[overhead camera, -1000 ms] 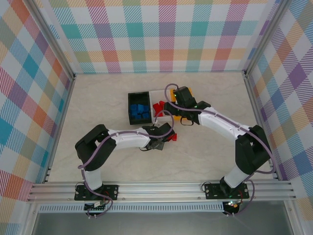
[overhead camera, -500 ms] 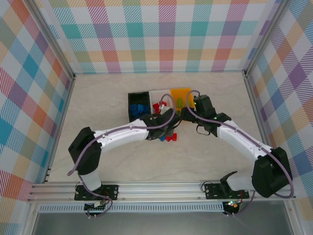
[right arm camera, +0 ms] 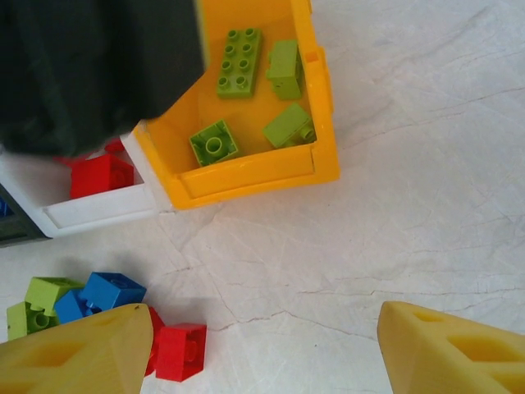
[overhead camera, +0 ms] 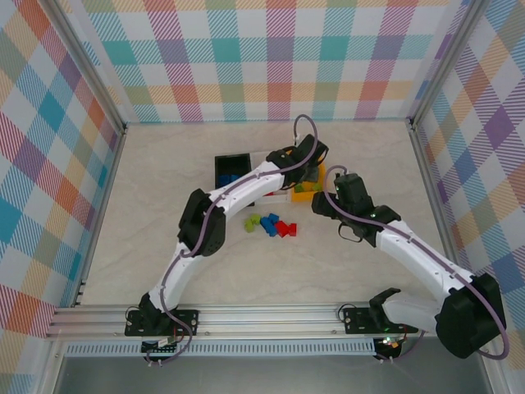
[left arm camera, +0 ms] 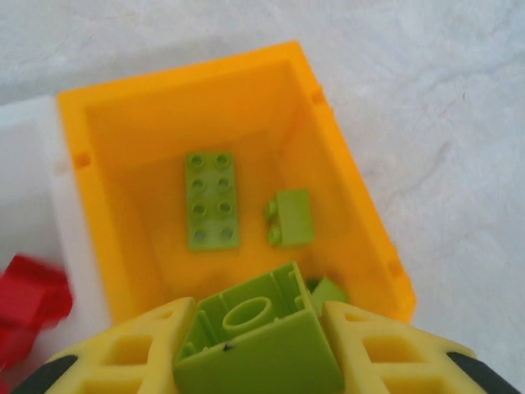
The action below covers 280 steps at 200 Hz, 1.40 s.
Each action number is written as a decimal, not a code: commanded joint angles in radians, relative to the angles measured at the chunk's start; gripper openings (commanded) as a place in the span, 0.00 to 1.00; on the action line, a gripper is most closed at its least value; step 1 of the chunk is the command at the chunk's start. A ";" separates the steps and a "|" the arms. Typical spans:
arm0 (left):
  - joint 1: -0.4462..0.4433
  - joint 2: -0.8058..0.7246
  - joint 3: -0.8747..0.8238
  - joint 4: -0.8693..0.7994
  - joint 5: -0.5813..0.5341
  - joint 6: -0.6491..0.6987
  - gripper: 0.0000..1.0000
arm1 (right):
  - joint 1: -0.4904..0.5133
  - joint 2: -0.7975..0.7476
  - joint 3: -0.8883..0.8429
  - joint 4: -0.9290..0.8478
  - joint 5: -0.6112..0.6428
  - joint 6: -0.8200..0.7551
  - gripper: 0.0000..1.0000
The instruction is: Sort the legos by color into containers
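Note:
My left gripper (left arm camera: 258, 318) is shut on a lime green lego (left arm camera: 262, 341) and holds it over the orange bin (left arm camera: 353, 193). That bin has a long green brick (left arm camera: 213, 199) and a smaller one (left arm camera: 291, 217) on its floor. From above, the left gripper (overhead camera: 305, 167) hangs over the orange bin (overhead camera: 318, 187). My right gripper (right arm camera: 262, 353) is open over bare table, just in front of the orange bin (right arm camera: 246, 176). Loose legos lie left of it: red (right arm camera: 182, 351), blue (right arm camera: 111, 289) and green (right arm camera: 41, 300). The white bin (right arm camera: 98, 209) holds a red brick (right arm camera: 102, 174).
The black bin (overhead camera: 230, 167) with blue bricks stands left of the white one. The loose pile (overhead camera: 269, 224) sits in front of the bins at mid-table. The left arm's forearm (overhead camera: 246, 187) crosses over the white bin. Checkered walls enclose the table.
The left arm has swung from the loose pile up over the orange bin with a green lego in its jaws. The right arm has drawn back from the bins toward the near right.

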 commanded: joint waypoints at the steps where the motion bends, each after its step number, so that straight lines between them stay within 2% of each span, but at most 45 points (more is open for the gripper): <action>1: 0.012 0.085 0.136 -0.103 0.038 -0.003 0.37 | 0.004 -0.042 -0.027 -0.004 -0.005 0.000 0.73; 24: 0.011 0.093 0.159 -0.104 0.054 -0.012 0.65 | 0.003 -0.063 -0.032 -0.008 -0.010 -0.011 0.75; 41: 0.012 0.063 0.142 -0.099 0.048 -0.012 0.77 | 0.004 -0.068 -0.031 -0.005 -0.025 -0.013 0.75; 70: 0.013 -0.071 0.017 -0.041 0.037 -0.023 0.90 | 0.004 -0.062 -0.029 0.019 -0.097 -0.033 0.74; 99: 0.013 -0.333 -0.281 0.101 0.036 -0.051 1.00 | 0.008 -0.023 -0.036 0.060 -0.209 -0.045 0.73; 139: 0.013 -0.713 -0.790 0.250 0.015 -0.152 1.00 | 0.082 0.131 -0.008 0.076 -0.250 -0.049 0.73; 165: 0.011 -0.957 -1.102 0.279 -0.024 -0.220 1.00 | 0.141 0.237 0.021 0.091 -0.238 -0.051 0.72; 188: 0.012 -1.151 -1.301 0.232 -0.061 -0.270 1.00 | 0.179 0.313 0.059 0.045 -0.167 -0.042 0.67; 207: 0.012 -1.284 -1.404 0.165 -0.090 -0.306 1.00 | 0.201 0.356 0.069 0.018 -0.127 -0.049 0.61; 236: 0.012 -1.434 -1.489 0.095 -0.135 -0.340 1.00 | 0.227 0.426 0.085 0.008 -0.132 -0.055 0.61; 268: 0.012 -1.474 -1.494 0.069 -0.170 -0.336 1.00 | 0.238 0.496 0.121 0.016 -0.101 -0.045 0.60; 280: 0.013 -1.464 -1.487 0.065 -0.170 -0.334 1.00 | 0.238 0.513 0.130 0.016 -0.062 -0.027 0.57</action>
